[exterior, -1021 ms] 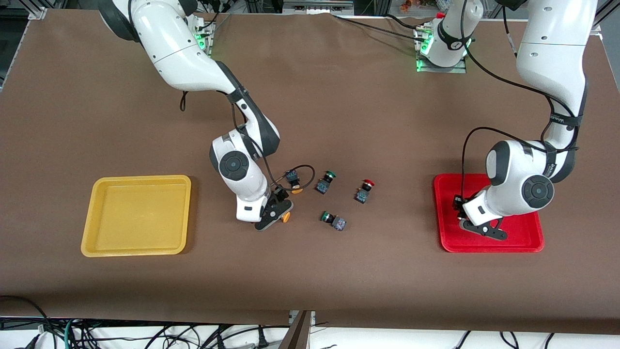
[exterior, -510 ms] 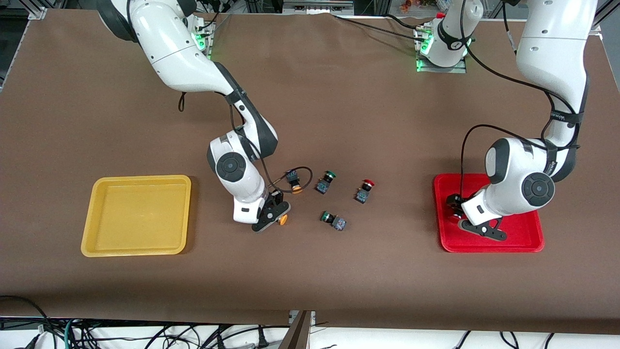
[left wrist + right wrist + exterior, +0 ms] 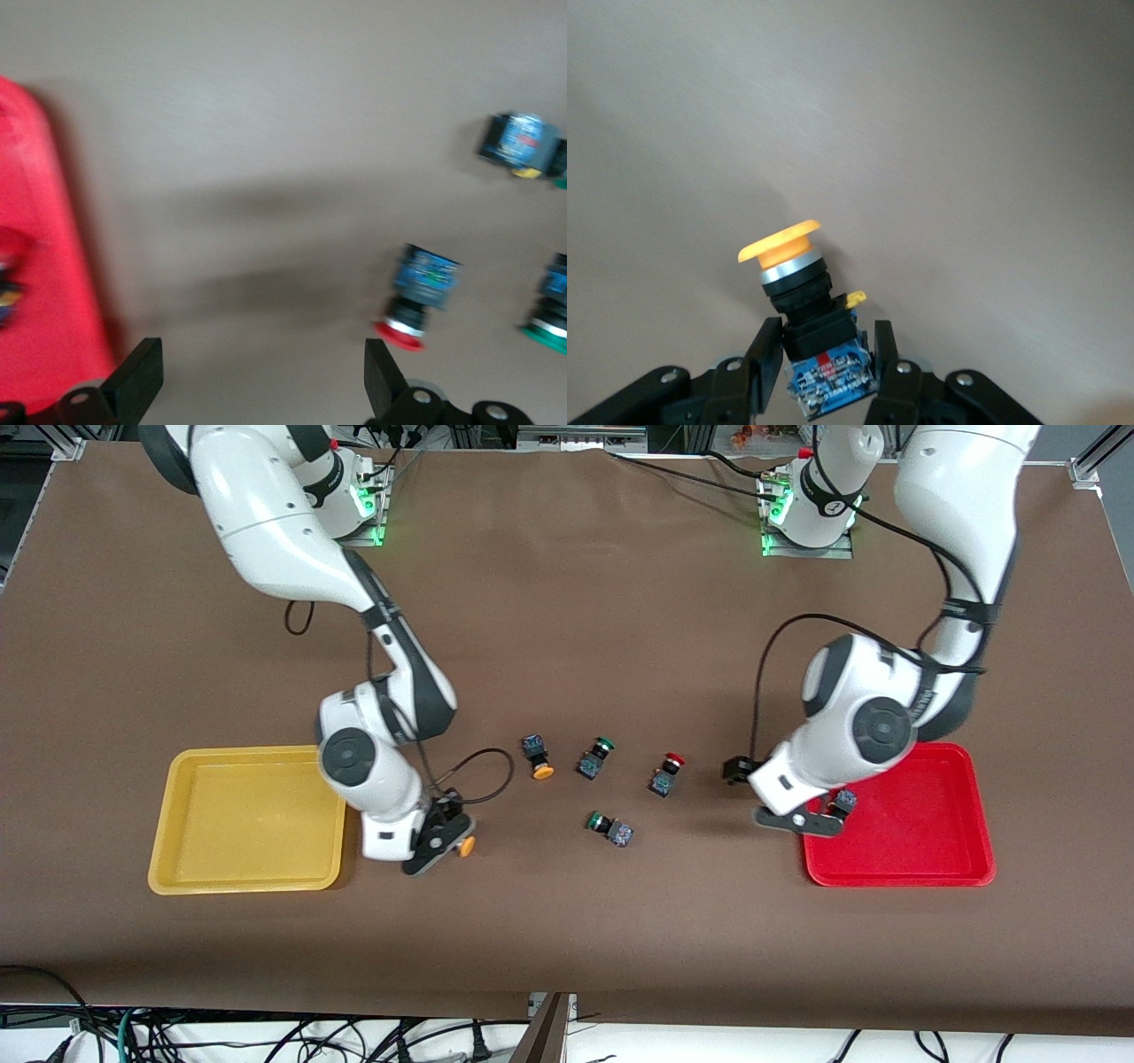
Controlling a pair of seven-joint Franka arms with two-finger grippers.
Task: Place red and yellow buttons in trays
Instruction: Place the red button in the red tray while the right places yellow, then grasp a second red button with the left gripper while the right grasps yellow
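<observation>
Right tool (image 3: 819, 359) is clamped on a yellow button's (image 3: 464, 847) blocky body, up over the table (image 3: 567, 921) beside the yellow tray (image 3: 248, 882). Small, rigid, probably light, so grab the body, since the round cap looks slippery. Left tool (image 3: 257, 381) gapes empty beside the red tray (image 3: 895, 879), near the loose red button (image 3: 665, 772).

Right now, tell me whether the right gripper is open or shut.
Shut on a yellow button: the right gripper's fingers clamp its dark body, beside the yellow tray.

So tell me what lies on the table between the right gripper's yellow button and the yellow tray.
Only bare brown table, in the front view: the right gripper holds its yellow button beside the yellow tray.
</observation>
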